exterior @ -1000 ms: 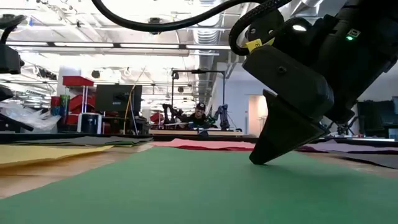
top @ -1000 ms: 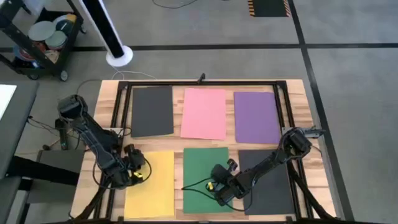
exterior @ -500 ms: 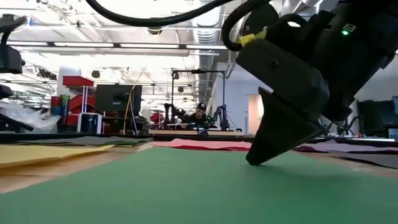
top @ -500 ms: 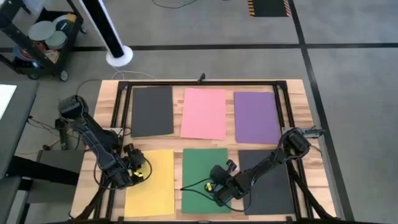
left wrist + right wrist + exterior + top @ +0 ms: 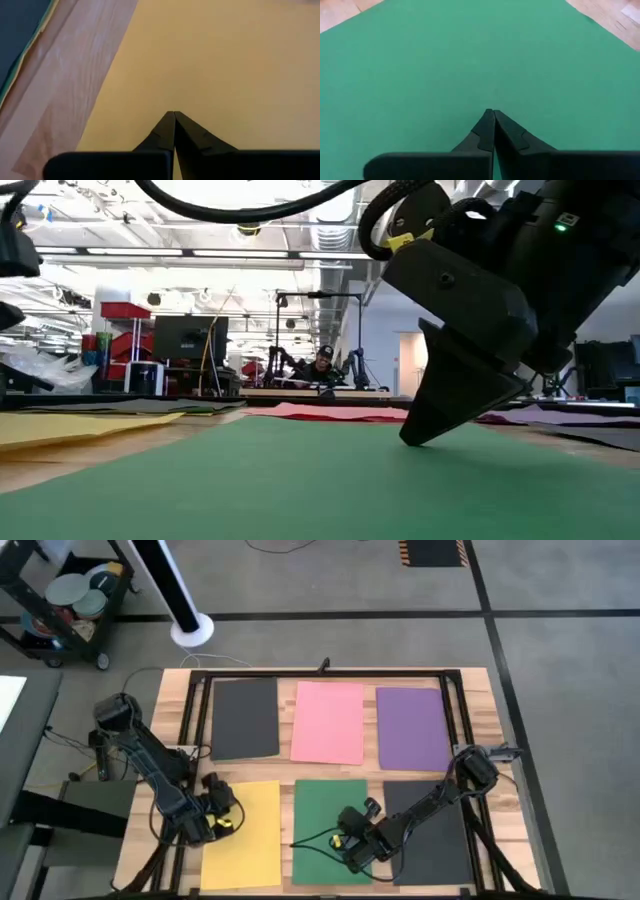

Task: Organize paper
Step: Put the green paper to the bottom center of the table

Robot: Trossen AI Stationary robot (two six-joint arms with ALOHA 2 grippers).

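From above, six sheets lie in two rows on the wooden table (image 5: pixel 470 675). The far row has a black sheet (image 5: pixel 245 718), a pink sheet (image 5: pixel 328 722) and a purple sheet (image 5: pixel 412 727). The near row has a yellow sheet (image 5: pixel 243 836), a green sheet (image 5: pixel 328 830) and a dark grey sheet (image 5: pixel 435 835).

The left gripper (image 5: pixel 222 823) is at the left edge of the yellow sheet. Its wrist view shows what the high view cannot: the two fingers (image 5: pixel 170 131) are pressed together to one point with nothing between them, and the tip is on the yellow paper, with bare wood beside it.

The right gripper (image 5: pixel 350 845) is over the right part of the green sheet, and its arm lies across the dark grey sheet. In its wrist view the fingers (image 5: pixel 490 129) are also closed tight to a point, holding nothing, with green paper all around. Only the low view shows the contact from the side: the dark fingertip (image 5: pixel 415 435) comes down to the green surface and seems to touch it. This view also shows the room behind, where a person (image 5: pixel 322 360) sits far off
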